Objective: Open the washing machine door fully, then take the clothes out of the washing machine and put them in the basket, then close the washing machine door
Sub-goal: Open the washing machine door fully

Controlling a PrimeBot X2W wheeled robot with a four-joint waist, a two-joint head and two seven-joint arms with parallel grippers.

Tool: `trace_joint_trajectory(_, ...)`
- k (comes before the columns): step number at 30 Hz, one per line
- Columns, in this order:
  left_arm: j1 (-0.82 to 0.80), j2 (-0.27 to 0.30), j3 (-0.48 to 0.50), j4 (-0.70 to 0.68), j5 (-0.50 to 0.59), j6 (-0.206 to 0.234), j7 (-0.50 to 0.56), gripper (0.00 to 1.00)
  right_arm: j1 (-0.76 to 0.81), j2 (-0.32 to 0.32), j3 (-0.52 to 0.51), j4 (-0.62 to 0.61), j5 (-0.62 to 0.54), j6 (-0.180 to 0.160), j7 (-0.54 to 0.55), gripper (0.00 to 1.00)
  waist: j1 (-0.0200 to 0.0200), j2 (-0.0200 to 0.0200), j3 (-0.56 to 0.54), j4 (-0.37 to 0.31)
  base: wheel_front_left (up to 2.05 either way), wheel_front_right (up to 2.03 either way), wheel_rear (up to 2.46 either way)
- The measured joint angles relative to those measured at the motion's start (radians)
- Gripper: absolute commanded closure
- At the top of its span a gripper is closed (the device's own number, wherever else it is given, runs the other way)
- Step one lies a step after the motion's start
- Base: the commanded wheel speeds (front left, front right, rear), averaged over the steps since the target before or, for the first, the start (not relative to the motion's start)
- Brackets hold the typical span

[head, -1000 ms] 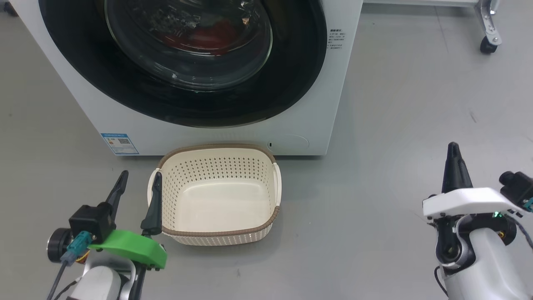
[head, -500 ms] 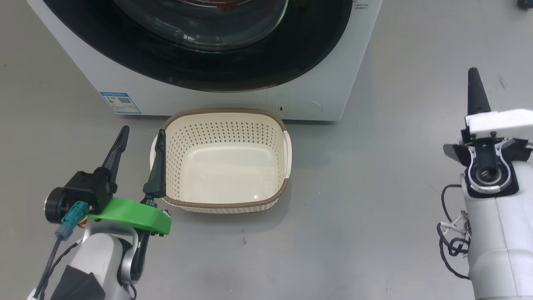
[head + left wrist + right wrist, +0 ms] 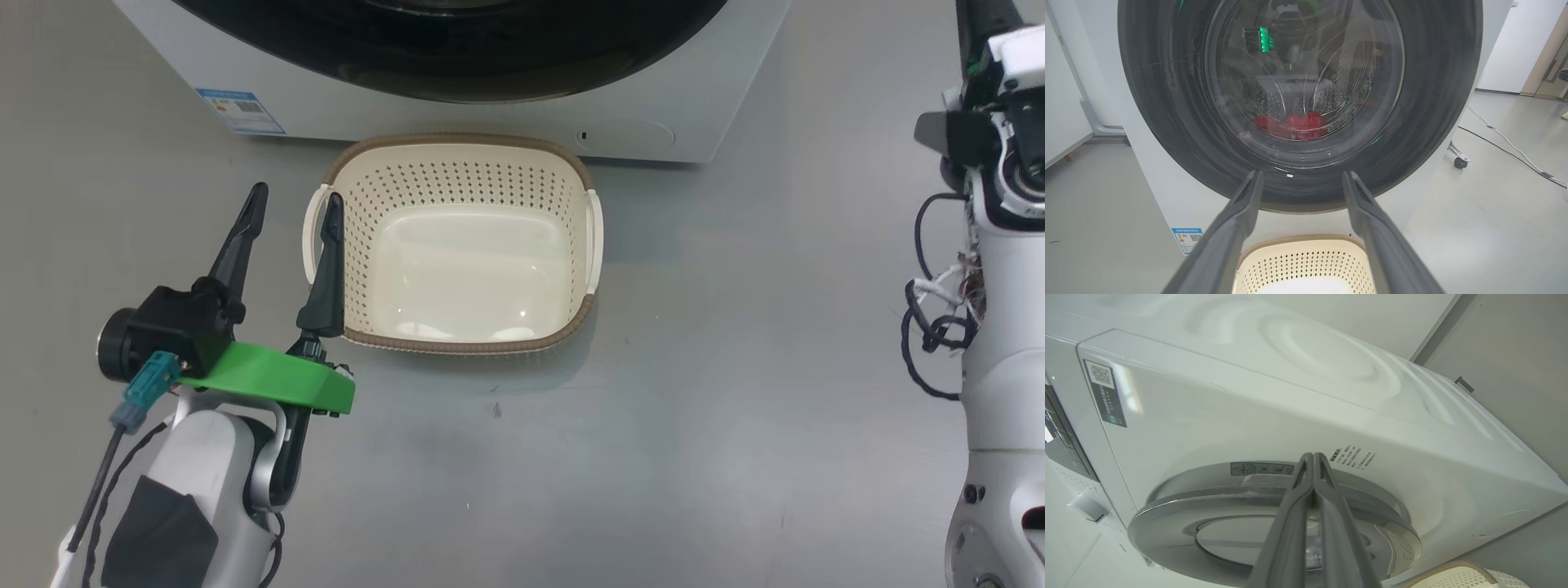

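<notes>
Left wrist view: my left gripper (image 3: pixel 1302 174), spread wide, faces the glossy black-ringed washing machine door (image 3: pixel 1159 102), with red clothes (image 3: pixel 1298 124) crumpled behind its bulging glass. The perforated cream basket (image 3: pixel 465 140) sits at its foot; my right gripper (image 3: pixel 1312 457) is pressed together.

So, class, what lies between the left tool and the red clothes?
The glass of the washing machine door lies between the left tool and the clothes inside; the left wrist view shows it.

The head camera is looking steeply down on the basket (image 3: pixel 457 175), while both wrist cameras are facing the shared washing machine door (image 3: pixel 1167 106) at close range.
</notes>
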Motion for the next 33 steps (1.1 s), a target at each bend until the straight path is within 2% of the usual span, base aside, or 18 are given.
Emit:
trace_joint_trajectory(12, -0.074, -0.034, -0.030, 0.002, 0.016, -0.023, 0.000, 0.00, -0.187, -0.054, 0.036, 0.062, 0.016, -0.038, 0.120, 1.00, 0.0000, 0.0000, 0.099, 0.061, 0.00, 0.00, 0.00)
trace_joint_trajectory(22, -0.095, -0.050, -0.038, 0.020, 0.017, -0.034, -0.003, 0.00, -0.293, -0.053, 0.061, 0.134, 0.028, -0.056, 0.189, 1.00, 0.0001, 0.0000, 0.141, 0.116, 0.00, 0.00, 0.00)
trace_joint_trajectory(33, -0.109, -0.059, -0.037, 0.034, 0.027, -0.035, -0.003, 0.00, -0.380, -0.070, 0.058, 0.208, 0.051, -0.058, 0.219, 1.00, 0.0000, 0.0000, 0.158, 0.144, 0.00, 0.00, 0.00)
